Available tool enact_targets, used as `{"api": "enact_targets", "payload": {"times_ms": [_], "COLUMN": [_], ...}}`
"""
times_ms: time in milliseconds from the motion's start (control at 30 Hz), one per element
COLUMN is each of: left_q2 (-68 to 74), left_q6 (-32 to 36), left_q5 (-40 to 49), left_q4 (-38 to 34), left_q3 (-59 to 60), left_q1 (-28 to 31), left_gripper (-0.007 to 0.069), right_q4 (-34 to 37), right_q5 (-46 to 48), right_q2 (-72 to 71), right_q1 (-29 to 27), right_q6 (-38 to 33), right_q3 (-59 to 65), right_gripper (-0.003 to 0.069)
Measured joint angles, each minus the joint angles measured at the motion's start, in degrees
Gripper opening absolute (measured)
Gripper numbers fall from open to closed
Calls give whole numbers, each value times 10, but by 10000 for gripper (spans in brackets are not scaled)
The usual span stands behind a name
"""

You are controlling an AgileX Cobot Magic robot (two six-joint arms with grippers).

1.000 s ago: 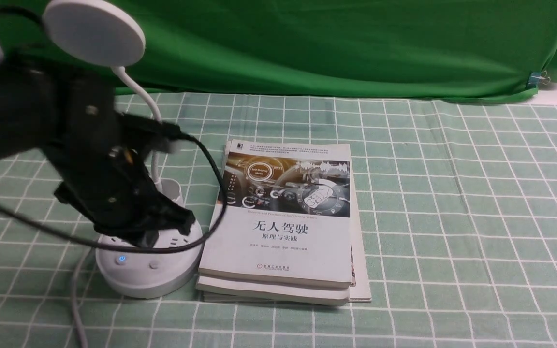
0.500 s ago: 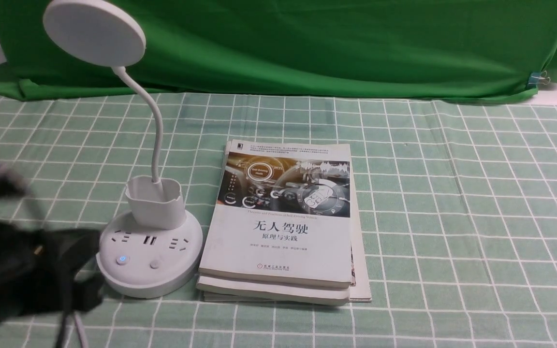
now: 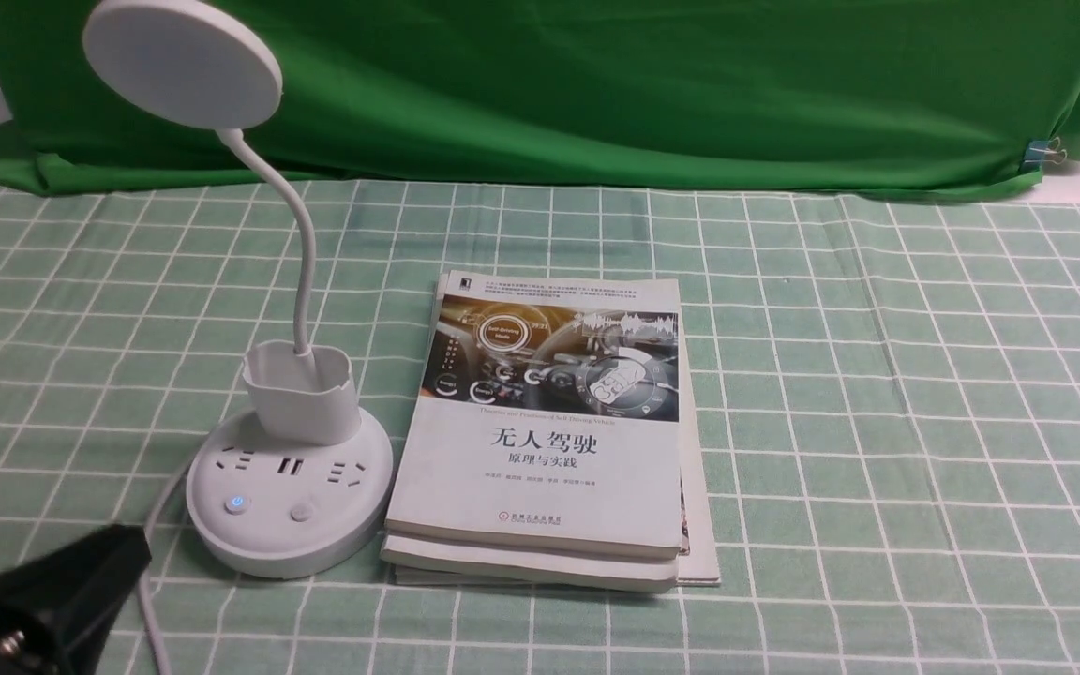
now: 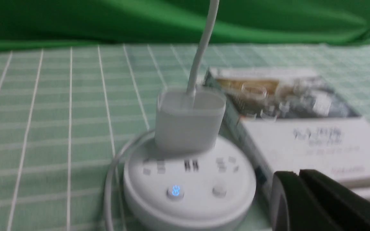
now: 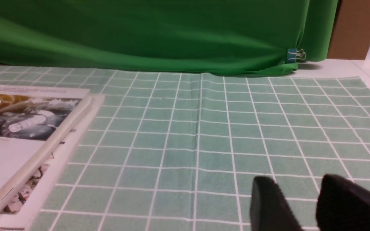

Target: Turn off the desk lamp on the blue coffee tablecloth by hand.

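The blue coffee tablecloth (image 3: 877, 375) lies wide before you. On its left part stands the desk lamp (image 3: 289, 525), just beside a stack of books (image 3: 549, 469). Your left gripper (image 4: 299, 175) is raised near the lamp base, jaws pressed together, empty. Your right gripper (image 5: 295, 184) hangs over the cloth right of the books, jaws parted, holding nothing. One base button (image 3: 236, 503) glows blue.

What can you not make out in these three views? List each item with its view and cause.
- Desk lamp head: front view shows one plain white face, so whether it is lit cannot be told; left wrist view's top edge cuts it off.
- Cord: runs off the front view's bottom edge; plug unseen.
- Left gripper: blurred in its wrist view, cut by the front view's corner.
- Lower books: covers hidden under the top book.
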Motion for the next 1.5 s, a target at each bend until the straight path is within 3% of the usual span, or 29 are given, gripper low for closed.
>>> {"api": "enact_targets", "payload": {"times_ms": [400, 667, 833, 1000, 1500], "left_q2": [-11, -165, -254, -261, -262], "left_q6": [22, 18, -10, -14, -16], "left_q5": [-11, 20, 121, 202, 212], "left_q4": [1, 1, 1, 0, -5], "left_q3": [12, 47, 47, 47, 47], "left_q1": [14, 156, 201, 202, 203], "left_gripper": [23, 23, 23, 23, 23], "right_q4": [0, 0, 0, 0, 0], "right_q5": [0, 0, 0, -2, -2], "right_q2": [0, 0, 0, 0, 0], "right_q1": [0, 0, 0, 0, 0], "right_q6": [0, 0, 0, 0, 0], "right_q3": [0, 0, 0, 0, 0], "right_gripper": [242, 242, 242, 242, 242]}}
